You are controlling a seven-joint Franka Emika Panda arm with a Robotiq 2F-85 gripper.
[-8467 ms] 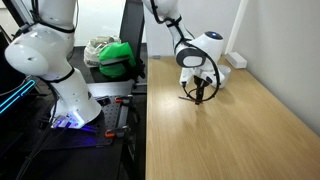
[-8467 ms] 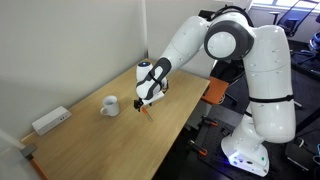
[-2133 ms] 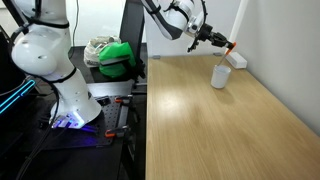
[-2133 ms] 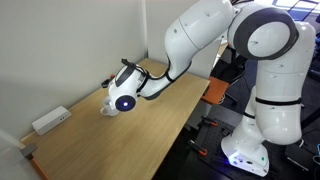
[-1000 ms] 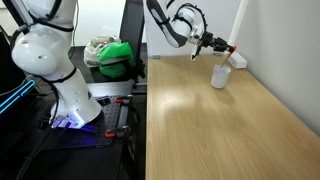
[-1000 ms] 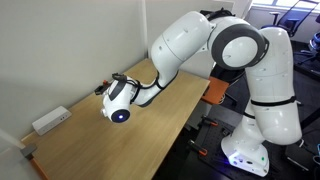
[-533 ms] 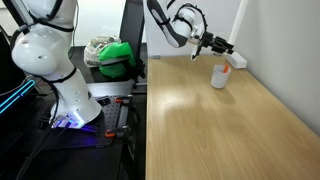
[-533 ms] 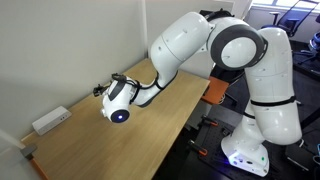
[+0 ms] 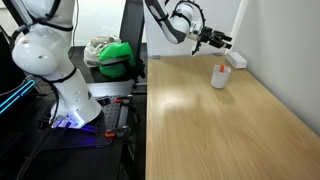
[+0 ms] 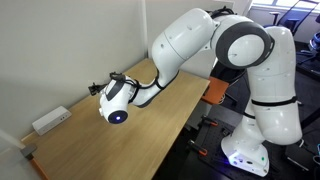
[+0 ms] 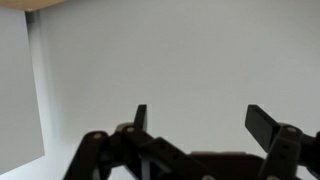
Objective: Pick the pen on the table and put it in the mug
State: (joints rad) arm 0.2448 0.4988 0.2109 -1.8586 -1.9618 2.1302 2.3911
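Observation:
The white-grey mug (image 9: 219, 77) stands on the light wood table (image 9: 220, 130) near its far edge. The red-orange pen (image 9: 221, 68) stands in the mug, its top sticking out above the rim. My gripper (image 9: 222, 40) hovers above and a little behind the mug, open and empty. In the wrist view the two black fingers (image 11: 203, 120) are spread wide with only bare wall between them. In an exterior view my wrist (image 10: 115, 100) hangs over the far end of the table (image 10: 130, 140) and hides the mug and pen.
A flat white block (image 9: 236, 60) lies by the wall behind the mug and also shows in an exterior view (image 10: 50, 121). A green bag (image 9: 117, 56) sits on a chair beside the table. The robot base (image 10: 255, 140) stands at the table's side.
A second ago my gripper held the pen over the mug. Now the fingers are open and the pen has dropped into the mug.

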